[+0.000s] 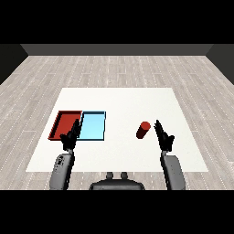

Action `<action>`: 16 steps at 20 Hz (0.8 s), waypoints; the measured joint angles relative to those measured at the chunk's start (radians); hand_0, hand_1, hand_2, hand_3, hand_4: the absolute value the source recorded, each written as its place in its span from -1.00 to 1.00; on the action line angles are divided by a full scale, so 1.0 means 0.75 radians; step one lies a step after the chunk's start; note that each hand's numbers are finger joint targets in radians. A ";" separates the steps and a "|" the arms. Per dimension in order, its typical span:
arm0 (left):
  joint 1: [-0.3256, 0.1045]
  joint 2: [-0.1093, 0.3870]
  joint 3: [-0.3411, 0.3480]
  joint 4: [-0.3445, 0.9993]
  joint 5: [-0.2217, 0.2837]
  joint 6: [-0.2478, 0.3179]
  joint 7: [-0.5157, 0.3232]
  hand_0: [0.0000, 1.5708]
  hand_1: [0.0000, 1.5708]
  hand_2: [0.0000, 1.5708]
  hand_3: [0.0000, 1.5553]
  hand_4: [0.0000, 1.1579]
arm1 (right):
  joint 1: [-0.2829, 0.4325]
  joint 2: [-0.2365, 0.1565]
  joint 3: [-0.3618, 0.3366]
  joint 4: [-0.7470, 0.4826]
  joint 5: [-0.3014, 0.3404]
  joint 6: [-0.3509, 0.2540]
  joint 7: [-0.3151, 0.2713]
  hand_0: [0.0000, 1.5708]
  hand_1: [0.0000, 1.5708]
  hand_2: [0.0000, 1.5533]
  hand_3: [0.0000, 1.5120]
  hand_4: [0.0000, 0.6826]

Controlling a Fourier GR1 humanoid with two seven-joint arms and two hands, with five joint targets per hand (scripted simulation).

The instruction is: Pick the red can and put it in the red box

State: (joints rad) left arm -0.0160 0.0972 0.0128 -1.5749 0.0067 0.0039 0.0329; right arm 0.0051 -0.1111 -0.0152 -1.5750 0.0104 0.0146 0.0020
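The red can [143, 130] stands on the white table [123, 103], right of the middle, upright. My right hand [163, 135] is just right of it, fingers straight and pointing up, a small gap between hand and can. The red tray [63, 124] lies at the left side of the table with nothing in it. My left hand [71, 137] hovers over the red tray's near right corner, fingers straight and holding nothing.
A light blue tray [93, 126] lies against the red tray's right side, between it and the can. The table's near edge runs under both forearms.
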 measured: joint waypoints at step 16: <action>-0.023 -0.057 0.045 -0.020 0.047 -0.056 -0.506 -1.00 -1.00 -1.00 -1.00 -1.00 | -0.166 -0.282 -0.390 0.373 -0.310 0.431 -0.512 -1.00 -1.00 -1.00 -1.00 -1.00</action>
State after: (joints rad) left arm -0.0334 0.0546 0.0463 -1.5902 0.0416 -0.0385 -0.3466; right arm -0.1197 -0.3226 -0.3079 -1.2955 -0.2224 0.3377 -0.3821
